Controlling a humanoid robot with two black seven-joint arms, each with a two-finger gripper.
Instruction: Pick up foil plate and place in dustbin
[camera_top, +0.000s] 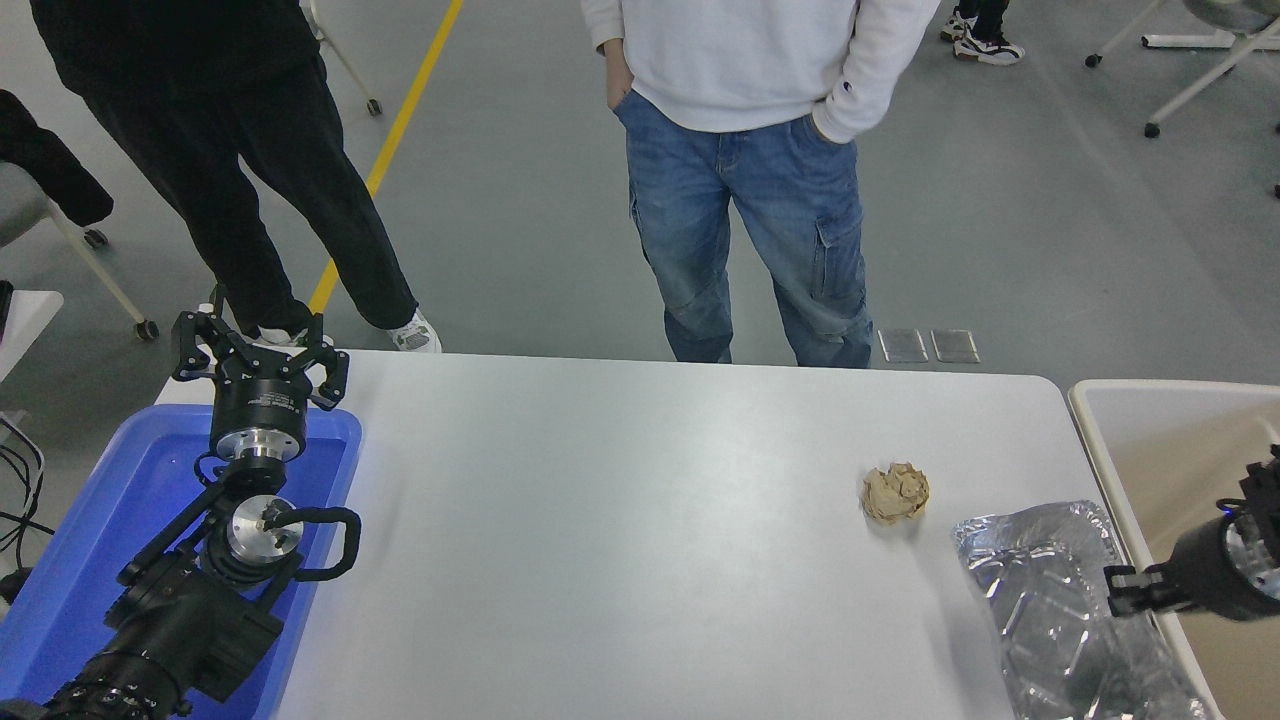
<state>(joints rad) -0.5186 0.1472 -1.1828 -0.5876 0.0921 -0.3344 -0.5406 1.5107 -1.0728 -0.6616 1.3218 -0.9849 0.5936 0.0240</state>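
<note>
- Right gripper (1128, 592): comes in from the right edge, fingers clamped on the right rim of the foil plate (1060, 590). Pinching the thin edge looks like the only workable hold on something this flat.
- Foil plate: at the table's near-right corner, seemingly tipped up off the surface w/ its base facing the camera. Near end runs out of the pic bottom, so can't tell if that end rests on the table. Just beside the bin, overlapping the bin-side table edge.
- Dustbin (1085, 400): beige tub directly right of the table, rim right by the table edge. Gripper wrist hangs over its opening, so my guess is the carry across is short.
- Step, as I judge it: plate gripped & partway to the bin, not yet inside. Risk: foil is flimsy, may bend or slip from an edge pinch.
- Brown paper ball (895, 492): on the table (620, 520), near the plate's far-left corner but apart.
- Left gripper (258, 352): parked lower left over the blue tray (120, 520), fingers spread, holding nothing.
- Two ppl stand at the far side, hands not near the table.
</note>
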